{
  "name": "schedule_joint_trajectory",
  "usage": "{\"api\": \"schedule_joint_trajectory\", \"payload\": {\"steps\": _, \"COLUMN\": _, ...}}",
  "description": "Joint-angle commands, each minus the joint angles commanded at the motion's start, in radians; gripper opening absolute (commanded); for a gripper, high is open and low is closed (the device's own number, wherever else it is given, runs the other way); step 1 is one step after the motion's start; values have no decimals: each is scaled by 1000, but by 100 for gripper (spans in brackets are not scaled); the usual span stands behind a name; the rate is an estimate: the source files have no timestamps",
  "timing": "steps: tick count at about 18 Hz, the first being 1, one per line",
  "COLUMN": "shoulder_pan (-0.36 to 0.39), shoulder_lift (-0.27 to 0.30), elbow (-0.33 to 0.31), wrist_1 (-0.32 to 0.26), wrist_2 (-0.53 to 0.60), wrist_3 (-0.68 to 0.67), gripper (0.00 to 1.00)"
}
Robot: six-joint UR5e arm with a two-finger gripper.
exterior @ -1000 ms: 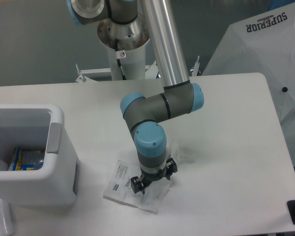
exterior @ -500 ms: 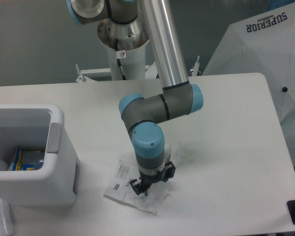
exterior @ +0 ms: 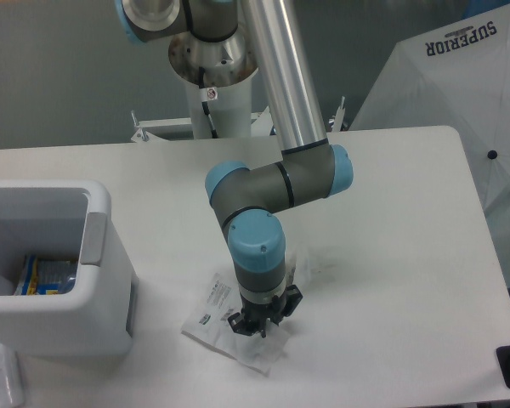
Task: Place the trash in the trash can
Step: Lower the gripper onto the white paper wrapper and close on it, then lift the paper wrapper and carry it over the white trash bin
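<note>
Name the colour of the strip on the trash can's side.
Grey, on the trash can; fixed camera view.

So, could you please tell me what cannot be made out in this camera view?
- Gripper: fingertips hidden by its own body; open or shut unclear.
- White wrapper: print too small to read; middle covered by the gripper.
- Clear plastic scrap: partly behind the arm.
- Trash can: left side cut off by the edge; contents partly hidden by its wall.

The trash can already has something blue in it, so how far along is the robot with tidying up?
One blue and yellow packet lies inside the trash can. The gripper is down on the white wrapper, which is flat on the table; whether it has a grip is unclear. Left: bin the wrapper, then the clear plastic scrap.
</note>
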Motion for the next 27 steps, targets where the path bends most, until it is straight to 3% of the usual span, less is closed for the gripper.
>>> {"api": "schedule_joint_trajectory", "payload": {"steps": 5, "shoulder_pan": 0, "shoulder_lift": 34, "elbow": 52, "wrist_1": 0, "wrist_2": -28, "wrist_3": 0, "gripper": 0}}
{"api": "schedule_joint_trajectory", "payload": {"steps": 9, "shoulder_pan": 6, "shoulder_lift": 55, "elbow": 161, "wrist_1": 2, "wrist_2": -46, "wrist_3": 6, "gripper": 0}}
{"api": "schedule_joint_trajectory", "payload": {"steps": 14, "shoulder_pan": 21, "shoulder_lift": 75, "elbow": 288, "wrist_1": 9, "wrist_2": -190, "wrist_3": 141, "gripper": 0}}
{"api": "schedule_joint_trajectory", "payload": {"steps": 19, "shoulder_pan": 26, "shoulder_lift": 166, "elbow": 370, "wrist_1": 20, "wrist_2": -276, "wrist_3": 155, "gripper": 0}}
{"api": "schedule_joint_trajectory", "payload": {"steps": 27, "shoulder_pan": 9, "shoulder_lift": 328, "elbow": 361, "wrist_1": 18, "wrist_2": -448, "wrist_3": 155, "gripper": 0}}
